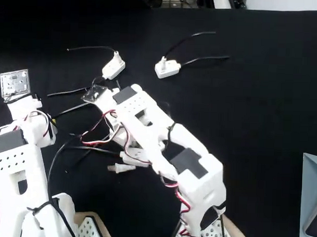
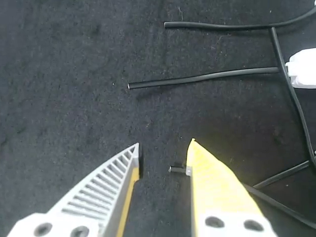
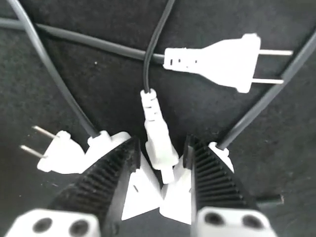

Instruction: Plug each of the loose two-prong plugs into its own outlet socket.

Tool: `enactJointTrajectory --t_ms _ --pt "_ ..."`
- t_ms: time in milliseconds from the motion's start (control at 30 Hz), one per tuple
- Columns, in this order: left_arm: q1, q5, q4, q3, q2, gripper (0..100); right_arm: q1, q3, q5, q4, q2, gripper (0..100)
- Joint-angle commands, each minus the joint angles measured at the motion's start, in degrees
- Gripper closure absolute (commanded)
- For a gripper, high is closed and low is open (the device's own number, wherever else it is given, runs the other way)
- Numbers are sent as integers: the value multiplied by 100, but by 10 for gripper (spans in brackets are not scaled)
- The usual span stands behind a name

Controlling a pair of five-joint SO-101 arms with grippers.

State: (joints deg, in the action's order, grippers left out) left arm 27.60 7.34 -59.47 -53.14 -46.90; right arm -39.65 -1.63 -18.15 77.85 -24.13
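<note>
Left gripper: jaws narrowly apart, low over black cloth.
Right gripper: jaws apart, straddling white plug.

L gripper jaws apart, angled down; R gripper jaws apart, arm extended.

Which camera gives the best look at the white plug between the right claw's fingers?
The right wrist view: the plug lies close up between the open right claw, cord trailing away. The high view has small white plugs beside the arm; I cannot tell which it is. The left wrist view catches an unidentifiable white piece.
</note>
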Motion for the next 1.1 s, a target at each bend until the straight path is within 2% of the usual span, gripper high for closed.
enactJointTrajectory --t_ms 0,200,467,700,800,967,1067 --pt "31 -44 105 31 -114 840 -123 224 -35 105 -22 855" --pt "57 -44 105 31 -114 840 -132 470 -44 70 -66 986" --pt "66 -35 105 31 -114 841 -132 708 -290 580 382 987" --pt "31 -35 79 189 -114 841 -62 646 -264 1064 2220 987" --pt "22 -44 105 268 -123 842 35 400 62 1029 3143 987" --pt "4 -44 105 453 -123 841 176 -127 633 624 4462 987" --pt "-303 -53 105 479 -123 841 158 -743 870 220 5068 986"
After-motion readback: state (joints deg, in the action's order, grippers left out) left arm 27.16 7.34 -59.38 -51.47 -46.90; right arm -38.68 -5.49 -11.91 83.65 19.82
